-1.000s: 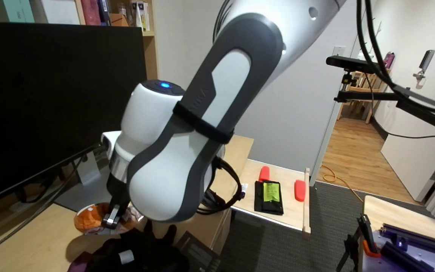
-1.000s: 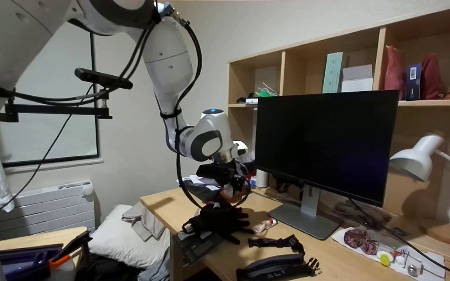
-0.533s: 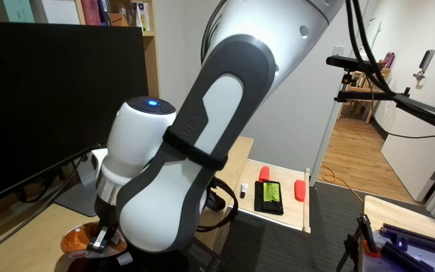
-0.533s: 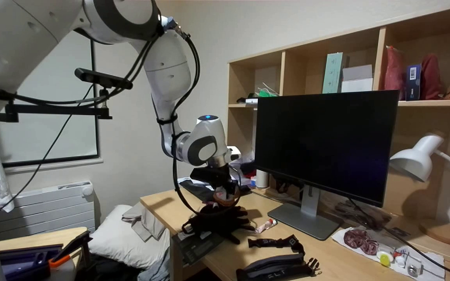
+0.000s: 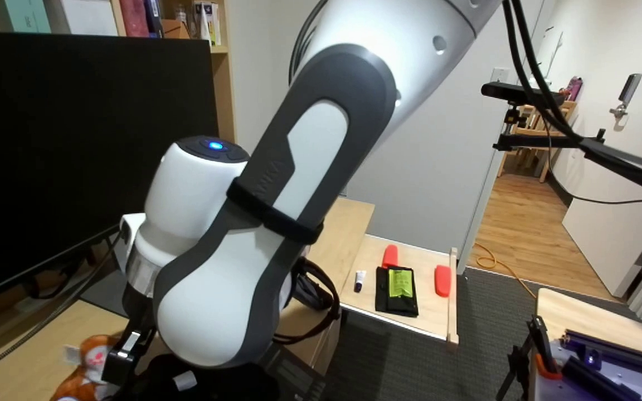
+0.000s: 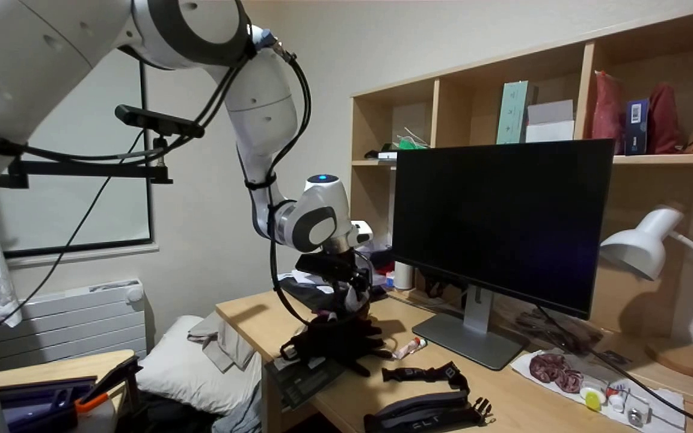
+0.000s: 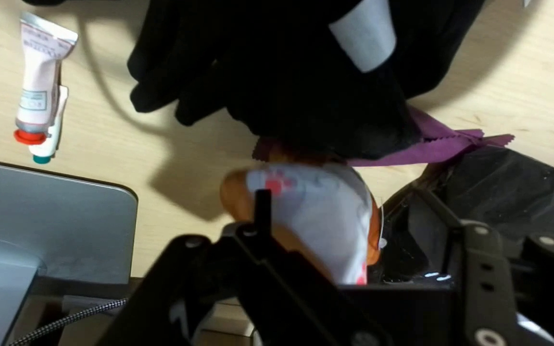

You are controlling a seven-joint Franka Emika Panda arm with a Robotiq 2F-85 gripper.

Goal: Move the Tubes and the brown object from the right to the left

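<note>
Beneath my gripper (image 7: 349, 211) in the wrist view is the brown object (image 7: 325, 226), brown-orange with a white part and pink paw print. The jaws stand well apart; one finger (image 7: 263, 211) overlaps the object's edge, and a gap separates it from the opposite finger. In an exterior view the brown object (image 5: 90, 362) sits tilted beside the gripper (image 5: 117, 365), low over the desk; whether it touches the desk I cannot tell. Two tubes lie together on the desk: a pinkish tube with red cap (image 7: 36, 81) and a white tube with green cap (image 7: 51, 132). Another small tube (image 5: 359, 280) rests on the low wooden shelf.
Black gloves (image 7: 267, 72) lie close by the brown object, with purple cloth (image 7: 431, 144) under them. A black plastic bag (image 7: 512, 202) is on the opposite side. The monitor (image 6: 497, 228) and its base (image 7: 51, 216) stand nearby. A black strap (image 6: 425, 403) lies further along the desk.
The arm has moved, in an exterior view, leftward with the brown object. The jaws, shut on it before, have since spread, and the object has tipped over beside the fingers.
</note>
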